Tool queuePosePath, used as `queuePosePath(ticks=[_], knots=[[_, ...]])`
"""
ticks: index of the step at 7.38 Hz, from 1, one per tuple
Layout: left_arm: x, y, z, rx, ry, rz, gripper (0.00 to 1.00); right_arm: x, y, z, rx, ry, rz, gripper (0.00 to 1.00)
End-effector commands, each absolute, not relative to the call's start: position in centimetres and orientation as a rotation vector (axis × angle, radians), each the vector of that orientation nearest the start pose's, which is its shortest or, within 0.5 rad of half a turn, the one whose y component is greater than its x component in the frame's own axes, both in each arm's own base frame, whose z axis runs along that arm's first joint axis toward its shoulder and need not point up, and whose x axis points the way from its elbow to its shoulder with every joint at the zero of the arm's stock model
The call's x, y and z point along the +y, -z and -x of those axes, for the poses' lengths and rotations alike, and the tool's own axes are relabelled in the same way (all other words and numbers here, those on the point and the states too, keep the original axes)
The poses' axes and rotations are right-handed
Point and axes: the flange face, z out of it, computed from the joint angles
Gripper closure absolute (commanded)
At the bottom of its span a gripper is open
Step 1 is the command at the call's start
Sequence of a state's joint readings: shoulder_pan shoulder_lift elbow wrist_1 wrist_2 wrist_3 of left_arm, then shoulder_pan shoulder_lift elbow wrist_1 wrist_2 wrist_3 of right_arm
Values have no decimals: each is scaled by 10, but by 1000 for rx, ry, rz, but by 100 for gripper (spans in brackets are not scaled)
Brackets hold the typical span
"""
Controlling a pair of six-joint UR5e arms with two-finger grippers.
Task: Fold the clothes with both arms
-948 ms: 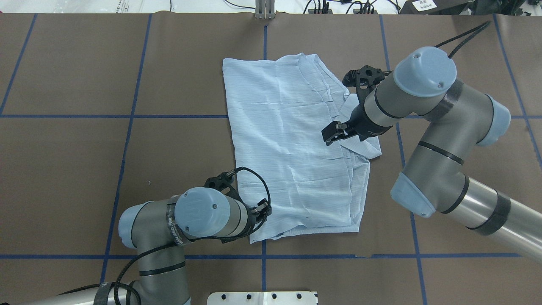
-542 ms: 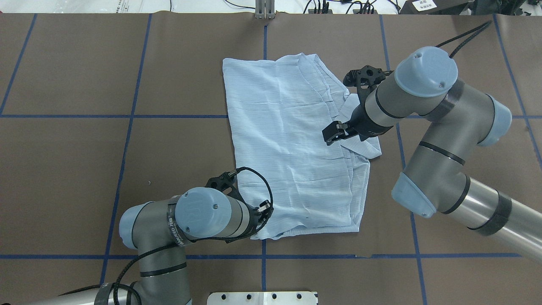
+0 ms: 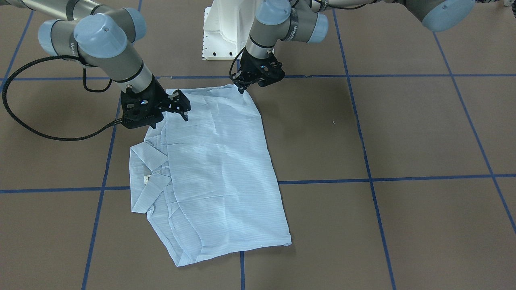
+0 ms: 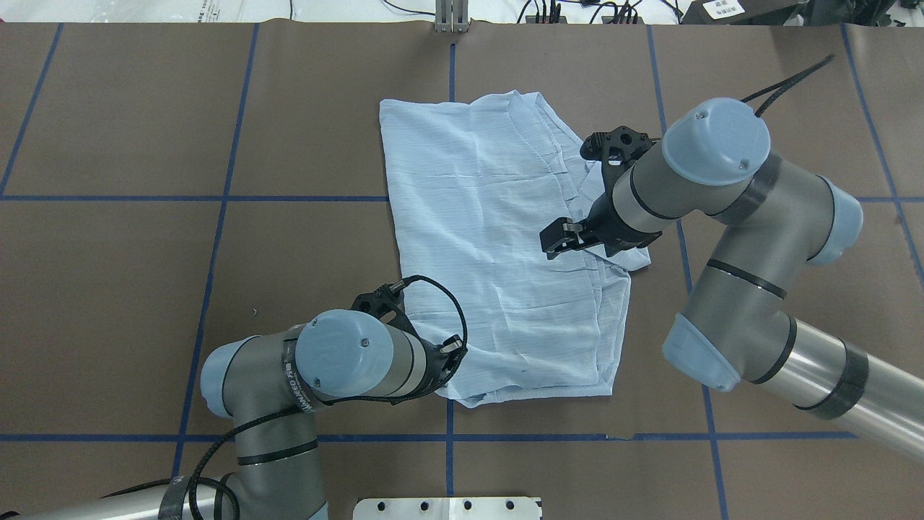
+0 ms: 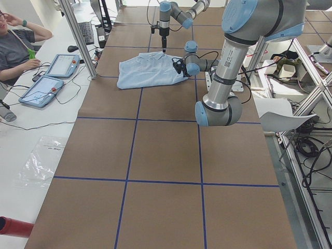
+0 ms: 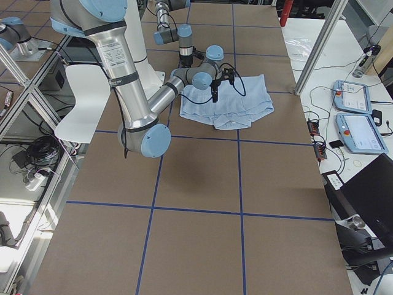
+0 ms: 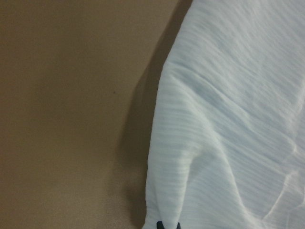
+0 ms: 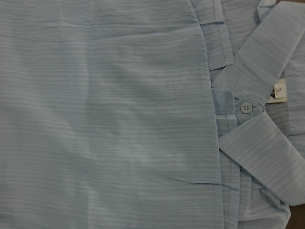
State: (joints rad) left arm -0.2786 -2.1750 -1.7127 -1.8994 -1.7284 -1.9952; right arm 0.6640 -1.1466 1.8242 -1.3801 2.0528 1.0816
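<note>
The light blue striped shirt [image 4: 498,238] lies folded into a long rectangle in the middle of the brown table, collar [image 3: 147,173] toward my right arm. My left gripper [image 4: 452,352] is shut on the shirt's near left corner and holds it slightly raised; the left wrist view shows the cloth [image 7: 228,119] pinched at the fingertips. My right gripper [image 4: 554,242] hovers open over the shirt's right part beside the collar. The right wrist view shows a white button [image 8: 245,108] and the neck label [image 8: 279,90], with no fingers in view.
The white pedestal base [image 3: 221,36] stands at the table's near edge between the arms. Blue tape lines [image 4: 216,198] cross the brown table cover. A metal post [image 4: 451,18] and cables sit at the far edge. An operator [image 5: 15,41] with tablets [image 5: 52,78] sits beyond it.
My left gripper has closed on the shirt's near left corner. My right gripper has shifted slightly toward the robot and to the left over the shirt.
</note>
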Motion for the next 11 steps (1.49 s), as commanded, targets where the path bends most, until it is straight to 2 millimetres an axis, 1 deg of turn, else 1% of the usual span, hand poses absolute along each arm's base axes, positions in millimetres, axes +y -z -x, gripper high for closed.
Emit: queuePosePath(ticks=[1,2,3,4,6,7,9,10,11], knots=[[-304,-205,-601,1078,555,215,100,-418,-284,461,-945,-153,30,0],[-308,-206,-599,1078,561,212,100,-405,-285,475,-927,-274,46,0],[-309,-206,-598,1078,564,210,100,-394,-291,485,-906,-356,46,0],[-310,-204,-598,1081,564,211,100,-382,-306,493,-858,-378,51,0],[-310,-203,-598,1083,562,213,100,-365,-320,498,-765,-378,50,0],[-309,-202,-597,1084,555,225,100,-360,-323,501,-756,-373,50,0],[-307,-201,-598,1085,549,232,100,-344,-336,508,-735,-349,63,0],[-307,-198,-595,1093,549,230,100,-338,-337,511,-730,-346,65,0],[-307,-198,-595,1093,549,230,100,-331,-345,514,-716,-345,68,0]])
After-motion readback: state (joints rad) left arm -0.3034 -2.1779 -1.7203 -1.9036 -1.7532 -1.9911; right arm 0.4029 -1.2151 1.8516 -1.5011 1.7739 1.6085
